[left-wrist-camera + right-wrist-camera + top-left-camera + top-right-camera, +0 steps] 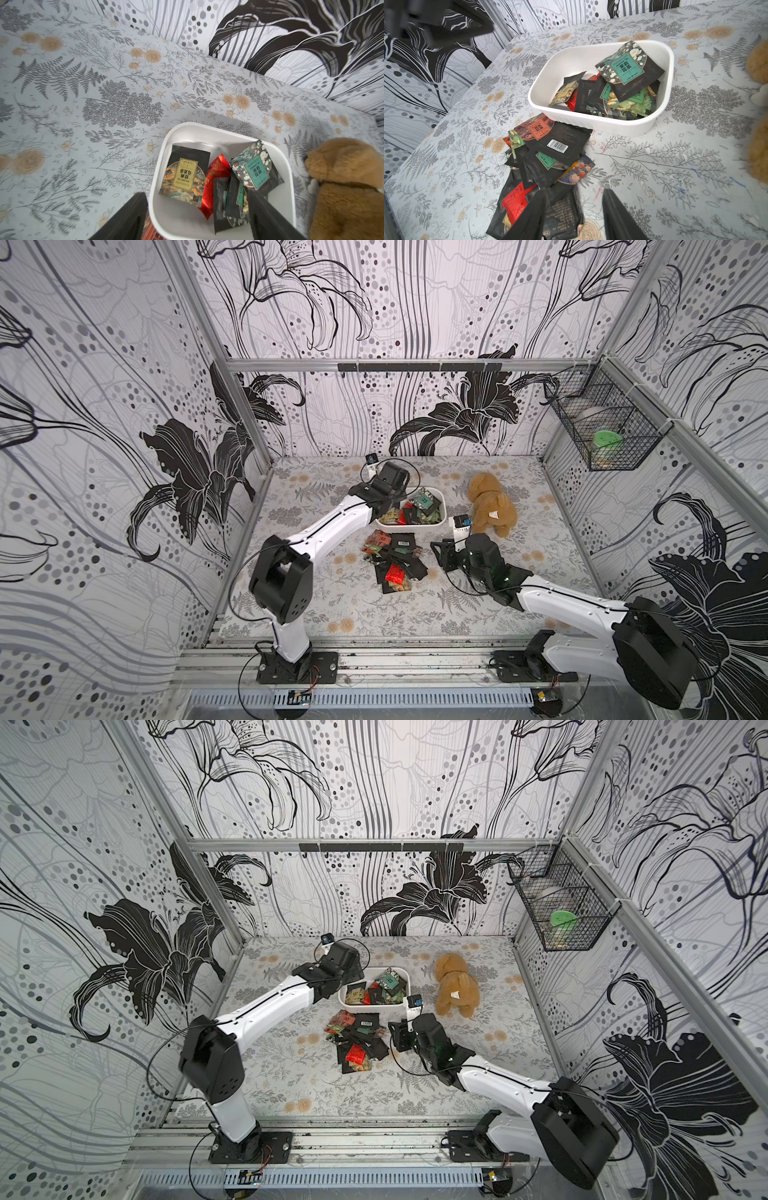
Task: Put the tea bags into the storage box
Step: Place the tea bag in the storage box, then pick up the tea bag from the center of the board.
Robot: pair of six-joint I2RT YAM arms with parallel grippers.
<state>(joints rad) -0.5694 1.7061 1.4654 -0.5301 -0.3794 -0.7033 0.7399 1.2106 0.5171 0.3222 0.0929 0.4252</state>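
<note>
Jaws wide over the storage box (163, 153).
Your left gripper (196, 193) hangs spread and empty above the tea bags (184, 174) lying in that white tub. Your right gripper (575, 190) stands parted too, gripping nothing, one finger (529, 216) over the loose pile of sachets (550, 149) on the table (675, 187) just beside the box; a tan plush toy (490, 506) sits past it.
</note>
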